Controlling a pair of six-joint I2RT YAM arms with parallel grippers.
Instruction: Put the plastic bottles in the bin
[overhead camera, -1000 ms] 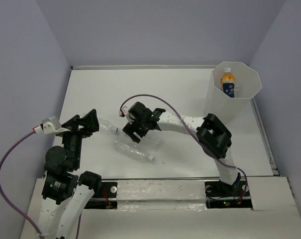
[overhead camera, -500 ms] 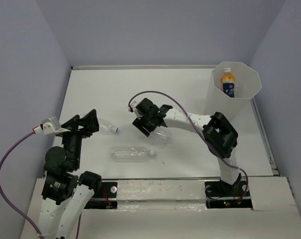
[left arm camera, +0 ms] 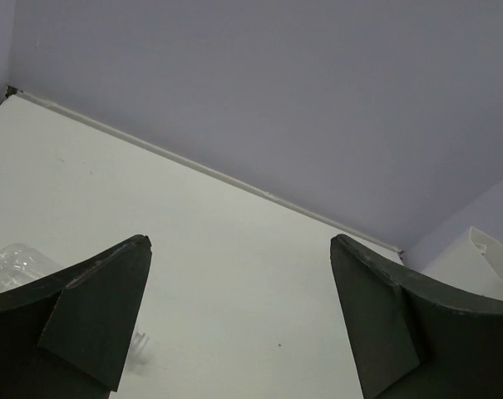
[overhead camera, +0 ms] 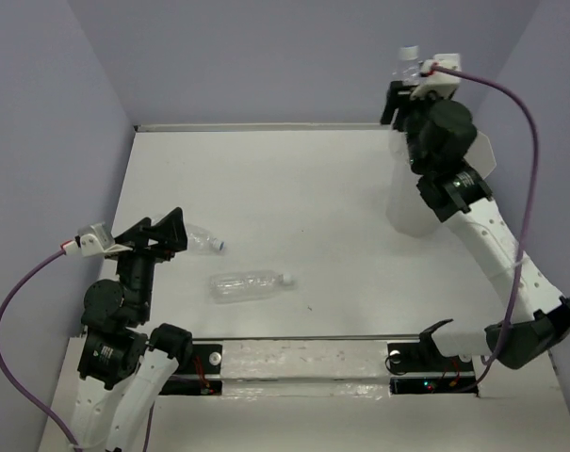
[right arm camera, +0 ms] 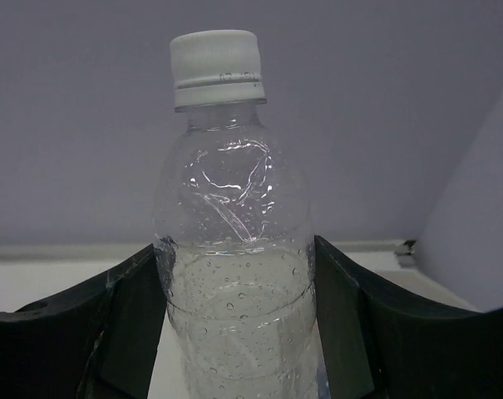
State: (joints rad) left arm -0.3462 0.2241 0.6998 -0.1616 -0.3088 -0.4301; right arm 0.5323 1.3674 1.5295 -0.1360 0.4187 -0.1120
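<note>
My right tool (right arm camera: 234, 253) is partly closed and clamps a clear bottle (right arm camera: 233, 199) by its body, one finger (right arm camera: 122, 324) pressed against each side. Droplets cling to the inside of the bottle. Its long axis runs upright, across my fingers, and its white cap (right arm camera: 215, 68) points up. In the overhead view my right arm is raised high, and that cap shows above the tool, against the back wall. The bin (overhead camera: 403, 200) stands at the far right of the counter (overhead camera: 294, 179), mostly hidden behind the arm.

My left tool (overhead camera: 174, 231) is spread wide, with nothing between its fingers, and sits low at the left side of the counter. A second bottle (overhead camera: 202, 240), clear and crinkled, lies just beside it with its cap to the right. I cannot tell whether the tool touches it.

A third bottle (overhead camera: 247, 285) lies flat nearer my bases, apart from both tools, with its long axis running left to right and its cap to the right.

I count three clear, white-capped bottles, one gripped and two on the counter, and one bin.
</note>
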